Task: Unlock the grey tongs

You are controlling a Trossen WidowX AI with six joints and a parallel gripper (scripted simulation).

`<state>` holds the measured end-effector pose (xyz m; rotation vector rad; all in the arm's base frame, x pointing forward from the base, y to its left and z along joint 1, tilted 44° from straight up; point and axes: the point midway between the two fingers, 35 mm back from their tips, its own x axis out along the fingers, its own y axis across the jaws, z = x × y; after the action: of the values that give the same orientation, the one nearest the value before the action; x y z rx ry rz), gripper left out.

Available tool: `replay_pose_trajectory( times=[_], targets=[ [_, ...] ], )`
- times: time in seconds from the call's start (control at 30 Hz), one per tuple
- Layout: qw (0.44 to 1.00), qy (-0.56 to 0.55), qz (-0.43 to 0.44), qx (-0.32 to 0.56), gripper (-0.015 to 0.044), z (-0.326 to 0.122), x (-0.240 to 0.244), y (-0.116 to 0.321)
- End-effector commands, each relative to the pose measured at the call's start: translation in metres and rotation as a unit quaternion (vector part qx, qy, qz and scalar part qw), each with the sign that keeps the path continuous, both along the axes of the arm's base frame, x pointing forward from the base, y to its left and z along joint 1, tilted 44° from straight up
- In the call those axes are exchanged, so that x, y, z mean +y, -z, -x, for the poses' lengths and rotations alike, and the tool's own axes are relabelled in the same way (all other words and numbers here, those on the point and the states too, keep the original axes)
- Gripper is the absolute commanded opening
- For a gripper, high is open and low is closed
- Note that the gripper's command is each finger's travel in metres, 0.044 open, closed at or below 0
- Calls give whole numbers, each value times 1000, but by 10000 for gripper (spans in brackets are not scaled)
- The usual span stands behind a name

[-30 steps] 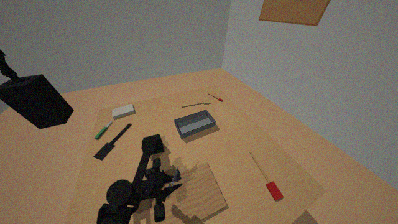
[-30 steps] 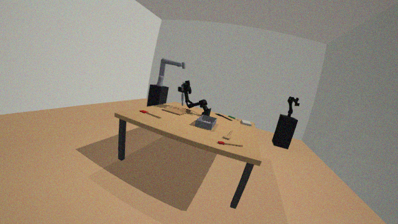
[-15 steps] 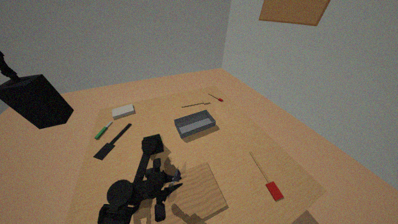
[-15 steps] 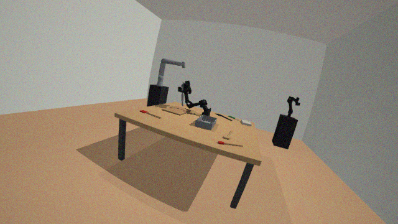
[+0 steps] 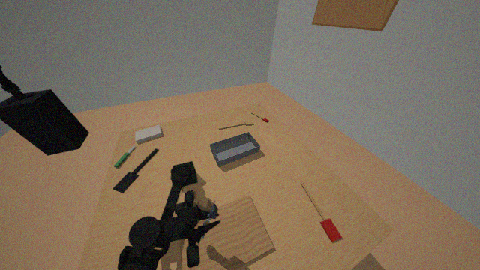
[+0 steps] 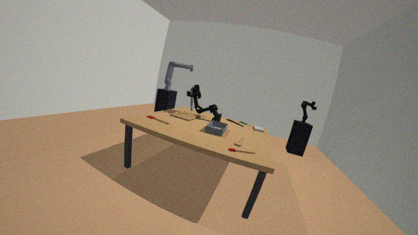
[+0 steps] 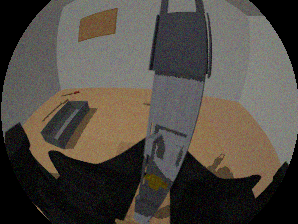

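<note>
My gripper (image 5: pixel 215 217) (image 6: pixel 190 94) (image 7: pixel 161 142) is shut on the grey tongs (image 6: pixel 191 104) (image 7: pixel 176 105). In the exterior view the tongs hang roughly upright, with a length below the fingers, above the table. In the wrist view they run up from between the black fingers to a dark grey part at the top. In the top view they are mostly hidden by the gripper. The tips and the lock are too small to tell. The wooden board (image 5: pixel 245 229) (image 6: pixel 183 116) lies below and beside the gripper. The roasting tin (image 5: pixel 240 156) (image 6: pixel 213 131) (image 7: pixel 77 124) stands apart.
A red-handled tool (image 5: pixel 331 229) lies to the right of the board. A black spatula (image 5: pixel 125 182), a green-handled tool (image 5: pixel 121 160) and a white block (image 5: pixel 148 134) lie at the left. A thin stick (image 5: pixel 232 127) and a small red-handled tool (image 5: pixel 265 120) lie behind the tin.
</note>
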<state>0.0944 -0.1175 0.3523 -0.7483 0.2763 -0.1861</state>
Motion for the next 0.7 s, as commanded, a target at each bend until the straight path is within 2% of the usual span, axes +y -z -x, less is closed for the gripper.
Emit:
replay_pose_trajectory(
  times=[0.0, 0.67],
  targets=[
    [1000, 2, -2, -2, -150, 0, -1, 0],
    [997, 57, 23, 46, -150, 4, 12, -5]
  ],
)
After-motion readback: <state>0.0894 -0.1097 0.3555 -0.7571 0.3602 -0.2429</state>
